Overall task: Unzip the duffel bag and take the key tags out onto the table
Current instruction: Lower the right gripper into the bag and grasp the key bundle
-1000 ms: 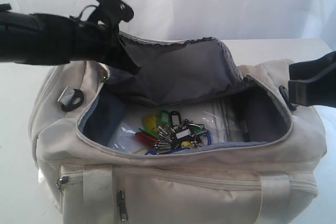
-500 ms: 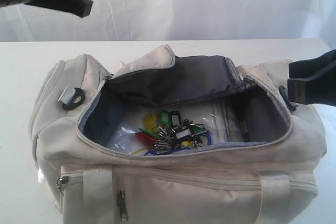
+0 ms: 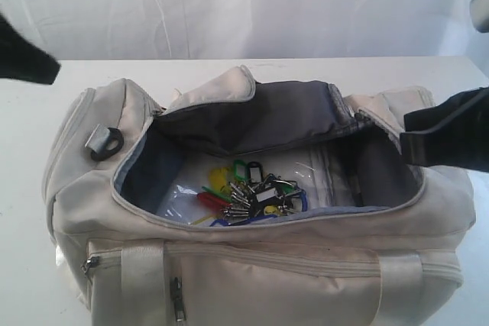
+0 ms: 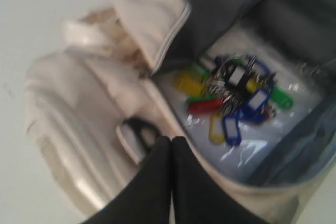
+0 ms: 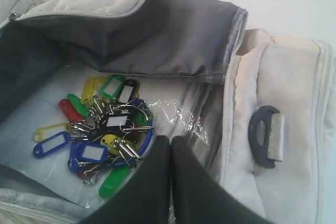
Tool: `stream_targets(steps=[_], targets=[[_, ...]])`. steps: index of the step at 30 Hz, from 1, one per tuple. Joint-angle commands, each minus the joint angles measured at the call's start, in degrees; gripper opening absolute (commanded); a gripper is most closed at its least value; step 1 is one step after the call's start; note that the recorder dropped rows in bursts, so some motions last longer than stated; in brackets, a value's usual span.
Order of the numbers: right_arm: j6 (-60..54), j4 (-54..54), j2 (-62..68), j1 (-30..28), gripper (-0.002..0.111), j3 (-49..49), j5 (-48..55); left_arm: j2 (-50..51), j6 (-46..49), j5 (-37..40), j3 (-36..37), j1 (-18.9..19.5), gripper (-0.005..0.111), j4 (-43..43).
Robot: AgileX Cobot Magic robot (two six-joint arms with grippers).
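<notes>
The cream-white duffel bag (image 3: 229, 272) lies on the white table (image 3: 23, 158) with its top unzipped and the flap (image 3: 221, 85) folded back, showing the grey lining. The key tags (image 3: 252, 196), a bunch of green, blue, yellow and red tags on metal rings, lie on the bag's floor (image 4: 236, 93) (image 5: 105, 129). My left gripper (image 3: 52, 72) (image 4: 170, 141) is shut and empty, up and to the left of the bag's left end. My right gripper (image 3: 406, 143) (image 5: 170, 140) is shut and empty, hovering over the right end of the opening beside the tags.
Crinkled clear plastic (image 5: 178, 116) lies under the tags. Black strap rings sit on each end of the bag (image 3: 107, 143) (image 5: 265, 136). Zipper pulls (image 3: 90, 265) hang on the front pocket. A white curtain (image 3: 244, 5) backs the table.
My left arm has let the flap go and pulled away up and to the left; the flap has sagged over the back rim. My right gripper has edged left toward the opening.
</notes>
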Motion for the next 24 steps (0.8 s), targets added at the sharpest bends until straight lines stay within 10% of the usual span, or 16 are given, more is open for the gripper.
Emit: stream_targets(steps=[1,11,17,22,24], targets=[[-6.72,4.23,3.35,0.05,0.000,-2.68,2.06,-6.48,-4.44,9.11,1.13,-0.02,0.000,4.29],[-18.52,13.31,30.51,4.36,0.000,-21.04,10.67,-22.28,-4.32,-9.40,26.35,-6.18,0.000,4.58],[-12.70,8.34,42.26,8.59,0.004,-28.80,11.87,-22.73,-4.32,-12.89,29.20,-10.20,0.000,4.30],[-11.16,8.47,47.72,8.59,0.073,-30.74,19.44,-22.73,-4.21,-12.89,29.20,-10.85,0.000,4.41],[-10.22,7.99,48.54,8.59,0.077,-30.74,19.44,-22.73,-4.21,-12.89,29.20,-10.85,0.000,4.41]])
